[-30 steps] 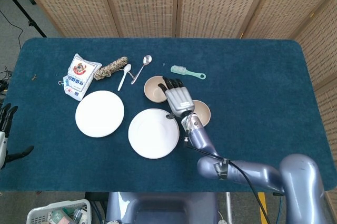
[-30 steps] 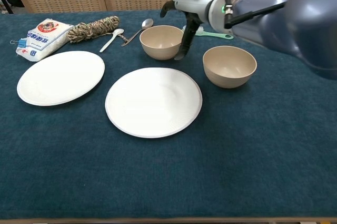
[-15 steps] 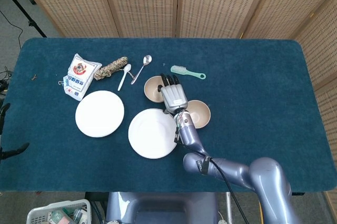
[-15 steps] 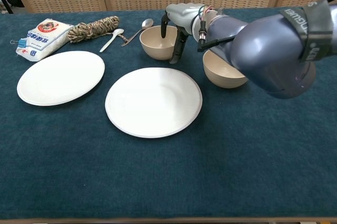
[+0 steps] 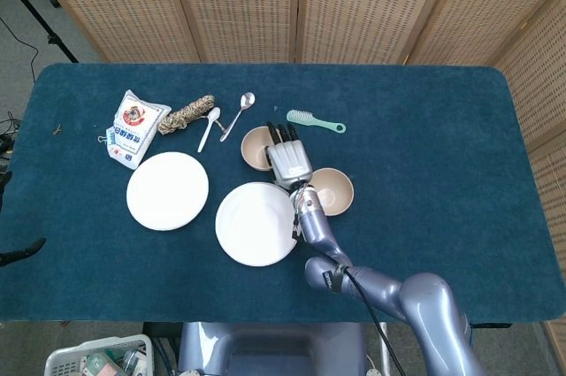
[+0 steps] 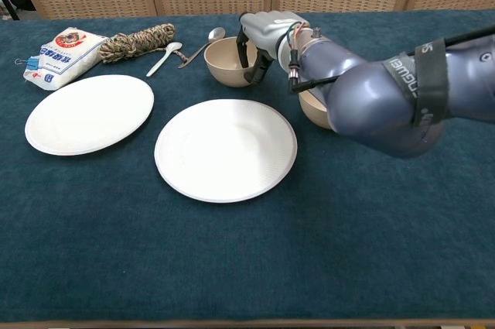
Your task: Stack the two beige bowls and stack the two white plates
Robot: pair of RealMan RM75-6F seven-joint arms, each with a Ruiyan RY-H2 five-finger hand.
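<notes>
This looks like a staged test room, not a home kitchen — a table [image 5: 424, 128] covered in dark teal cloth stands before folding wicker screens [image 5: 265, 4]. A tripod leg [image 5: 35, 9] shows on the grey floor at upper left, and a basket [image 5: 88, 360] of oddments sits under the near edge — lab clutter.
</notes>
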